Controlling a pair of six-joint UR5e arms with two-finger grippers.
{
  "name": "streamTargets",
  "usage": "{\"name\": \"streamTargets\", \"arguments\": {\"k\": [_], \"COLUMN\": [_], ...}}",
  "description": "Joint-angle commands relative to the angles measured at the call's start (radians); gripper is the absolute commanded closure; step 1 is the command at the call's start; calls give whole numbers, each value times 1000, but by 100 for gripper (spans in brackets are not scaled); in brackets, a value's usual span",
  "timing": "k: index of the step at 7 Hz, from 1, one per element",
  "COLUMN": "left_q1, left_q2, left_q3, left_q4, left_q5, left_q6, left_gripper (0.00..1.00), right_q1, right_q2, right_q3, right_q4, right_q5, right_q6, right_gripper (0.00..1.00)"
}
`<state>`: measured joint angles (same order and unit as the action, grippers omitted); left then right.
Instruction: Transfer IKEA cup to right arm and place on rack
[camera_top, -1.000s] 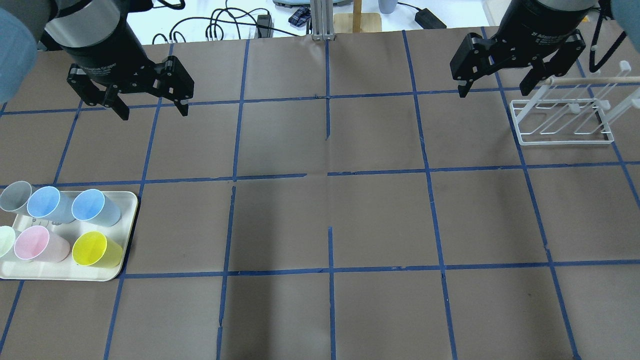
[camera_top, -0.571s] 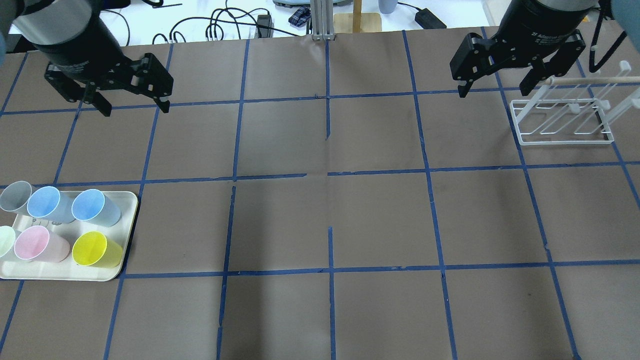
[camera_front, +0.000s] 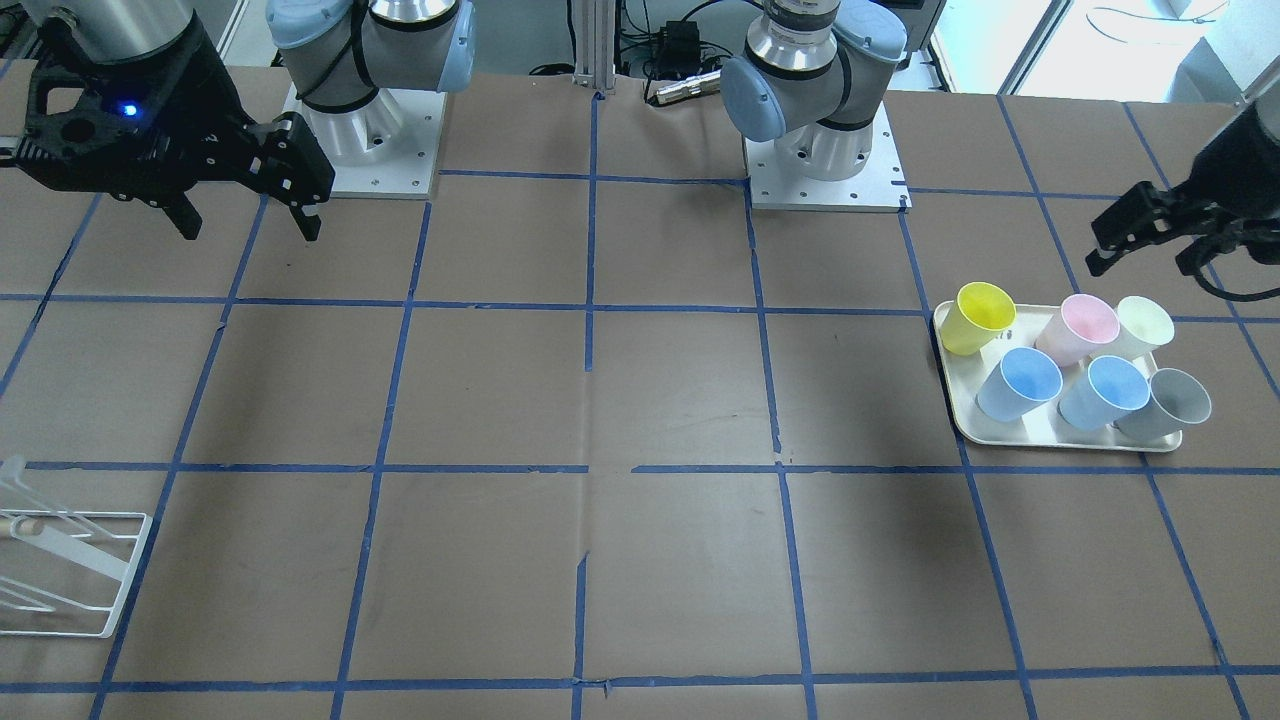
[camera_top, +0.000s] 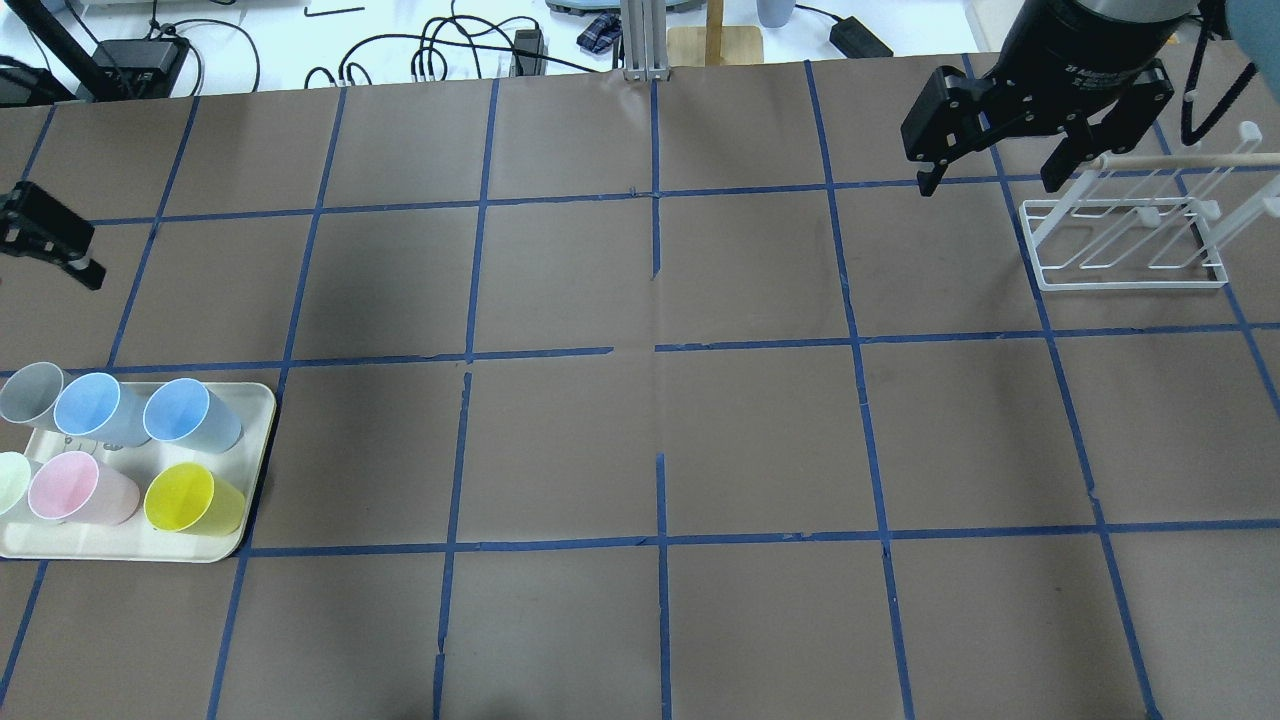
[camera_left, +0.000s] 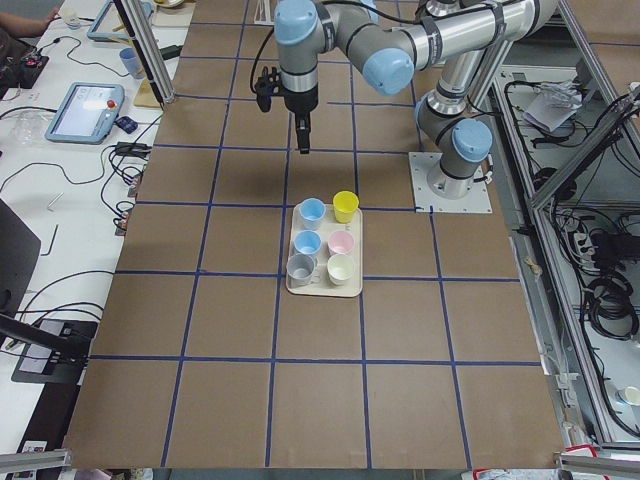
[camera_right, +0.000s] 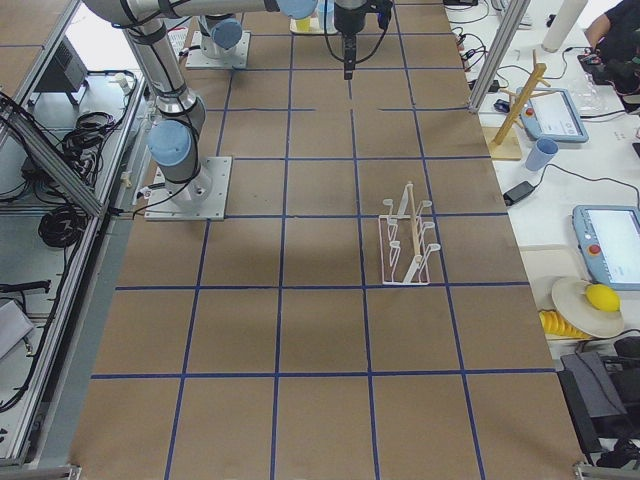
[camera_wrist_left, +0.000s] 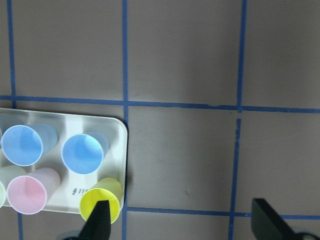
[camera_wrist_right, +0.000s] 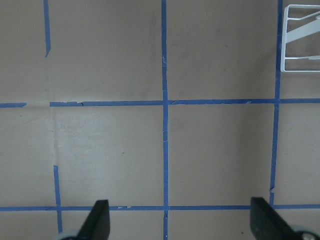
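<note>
Grey plastic, the cup (camera_top: 30, 392) stands mouth-up at the tray's (camera_top: 256, 455) far left corner, just beside a blue cup (camera_top: 88, 405). The left claw (camera_front: 1140, 262) hovers near the tray, jaws apart and empty. The right claw (camera_top: 988, 186) hangs by the rack (camera_right: 408, 245), jaws also apart. The cup looks light, stiff and smooth, so probably slippery. Pinching its wall at the rim, away from the blue cup, seems safest and leaves the body free for the handover.

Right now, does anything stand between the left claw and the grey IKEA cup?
Nothing visible from above: the left claw hangs open, high up, and the IKEA cup stands uncovered. A light-blue cup stands right beside it on the tray.
</note>
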<state>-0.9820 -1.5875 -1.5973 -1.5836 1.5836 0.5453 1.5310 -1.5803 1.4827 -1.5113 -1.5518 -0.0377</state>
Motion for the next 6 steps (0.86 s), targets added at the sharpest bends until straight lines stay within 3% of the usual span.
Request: {"name": "streamTargets", "arguments": {"k": [1,4,6], "left_q1": [170,290,318], "left_q2": [-81,-245,-356], "left_q3": [-27,-69,-55], "left_q4": [139,449,554], "left_q5": [-2,-7,-26], "left_q6": [245,491,532], "left_gripper": [0,0,0], "right_q1": [1,1,0], "right_q2": [5,-20,-23], "right_q3": [-15,-16,-21], "right_q4": [8,74,77], "right_q5": [-2,-11,-2], "right_q6": [-2,1,9], "right_gripper": [0,0,0]}}
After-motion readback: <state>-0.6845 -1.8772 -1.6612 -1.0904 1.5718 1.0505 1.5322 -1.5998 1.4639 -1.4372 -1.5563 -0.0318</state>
